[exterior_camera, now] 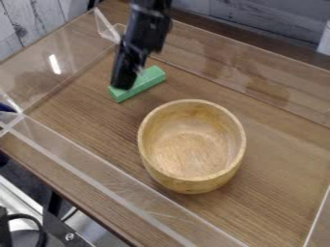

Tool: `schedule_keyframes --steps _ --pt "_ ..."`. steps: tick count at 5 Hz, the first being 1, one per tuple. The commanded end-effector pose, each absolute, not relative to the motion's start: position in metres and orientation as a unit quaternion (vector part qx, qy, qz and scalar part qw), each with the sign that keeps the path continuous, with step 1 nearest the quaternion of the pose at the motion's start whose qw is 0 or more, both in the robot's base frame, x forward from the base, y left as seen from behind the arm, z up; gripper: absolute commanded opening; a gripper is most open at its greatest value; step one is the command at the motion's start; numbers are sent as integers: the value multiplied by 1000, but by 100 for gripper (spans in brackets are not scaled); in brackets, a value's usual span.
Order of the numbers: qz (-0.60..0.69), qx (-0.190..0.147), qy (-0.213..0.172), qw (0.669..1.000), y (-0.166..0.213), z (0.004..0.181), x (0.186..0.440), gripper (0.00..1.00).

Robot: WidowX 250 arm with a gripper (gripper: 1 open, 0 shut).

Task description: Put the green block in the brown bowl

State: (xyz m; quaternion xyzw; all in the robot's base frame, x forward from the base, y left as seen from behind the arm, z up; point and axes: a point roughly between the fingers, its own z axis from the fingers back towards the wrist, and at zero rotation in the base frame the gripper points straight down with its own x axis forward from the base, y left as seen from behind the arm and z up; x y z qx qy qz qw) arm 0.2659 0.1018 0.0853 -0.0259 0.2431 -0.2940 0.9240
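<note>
The jaws [122, 82] are closed, and nothing can be made out between them; their tips sit over the left end of the green block [137, 84], and whether they touch it or stop just short I cannot tell. The green block lies flat on the wooden desk [77, 121], its long axis running from about two o'clock to eight o'clock. It is outside the brown bowl [191, 169], near it, off the bowl's eleven o'clock side. The dark arm [135, 24] reaches in from twelve o'clock, its far part blurred, and hides some of the desk behind the block. The brown bowl stands upright with its mouth open to the view, and its inside shows bare wood. No object stands between block and bowl, only desk surface. Over by eight o'clock, past the desk's edge, are black cables [23, 224], and a small blue thing [8, 120] shows at nine o'clock.
</note>
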Motion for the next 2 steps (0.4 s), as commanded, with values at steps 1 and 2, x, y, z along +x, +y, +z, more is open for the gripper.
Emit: schedule_keyframes --steps 1,2 --pt "-288 15 234 928 90 132 275 0" --pt "-310 -3 252 917 77 160 284 0"
